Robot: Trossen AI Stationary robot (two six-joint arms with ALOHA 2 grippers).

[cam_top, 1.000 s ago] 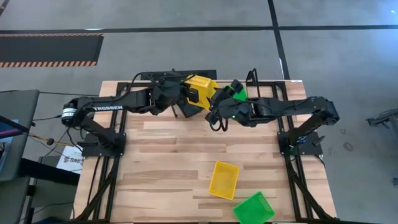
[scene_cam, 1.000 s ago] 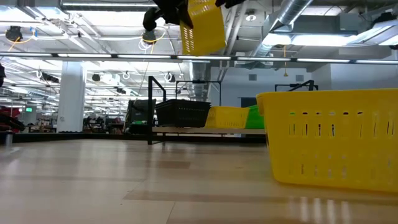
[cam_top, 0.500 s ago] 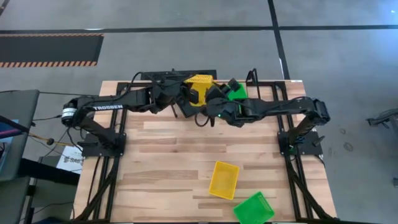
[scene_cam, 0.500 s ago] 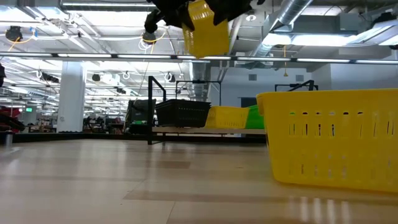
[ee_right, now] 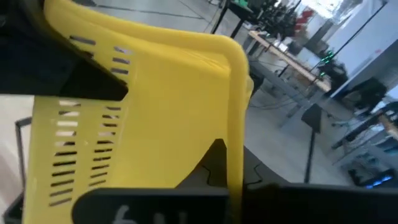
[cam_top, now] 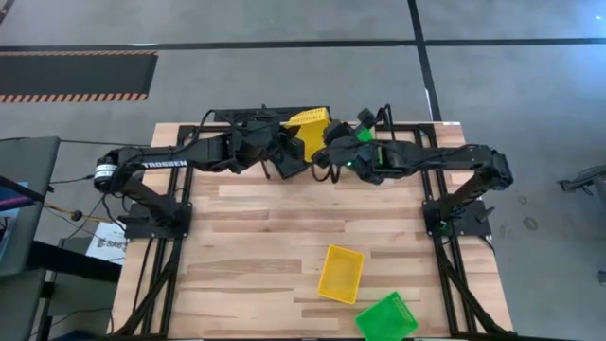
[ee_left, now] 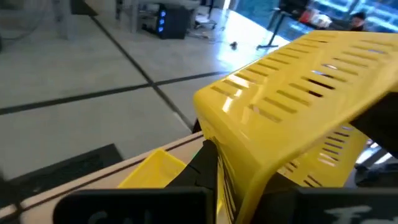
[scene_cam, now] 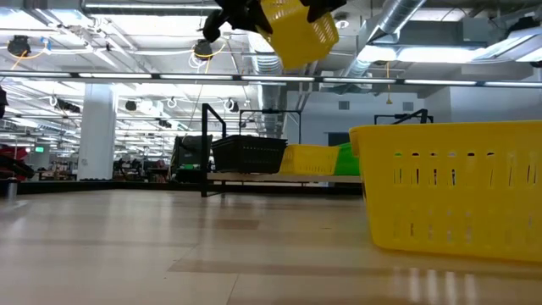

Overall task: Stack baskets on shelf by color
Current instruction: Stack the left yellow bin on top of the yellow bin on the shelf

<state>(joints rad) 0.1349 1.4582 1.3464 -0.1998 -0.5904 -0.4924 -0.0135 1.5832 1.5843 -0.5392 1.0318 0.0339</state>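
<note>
A yellow basket [cam_top: 308, 123] hangs high above the shelf [cam_top: 398, 125] at the table's far edge, tilted in the low view [scene_cam: 301, 30]. My left gripper [cam_top: 287, 142] is shut on its left end and my right gripper [cam_top: 331, 149] on its right end. On the shelf stand a black basket [scene_cam: 248, 154], a yellow basket [scene_cam: 309, 159] and a green basket [scene_cam: 345, 158], side by side. Another yellow basket [cam_top: 341, 273] and a green basket [cam_top: 386, 317] rest on their bottoms near the table's front edge. My left gripper pinches the held basket's end wall near a corner [ee_left: 227, 177] between its two fingers, coming from the table's left. The basket is clear of the shelf and tilted. My right gripper pinches the flared rim [ee_right: 235, 155] at the basket's other end, coming from the table's right. A dark fingertip [ee_right: 211, 163] lies against the wall beside the rim.
Both arms meet over the middle of the shelf, whose thin posts [scene_cam: 204, 148] stand up at its ends. Bare wooden tabletop [cam_top: 275, 218] lies between the shelf and the two loose baskets at the front right.
My right gripper has gone toward the far edge to the basket's right end and has taken hold of it. The basket, which hung steeply from my left gripper, has swung up at its lower end into a shallower tilt.
</note>
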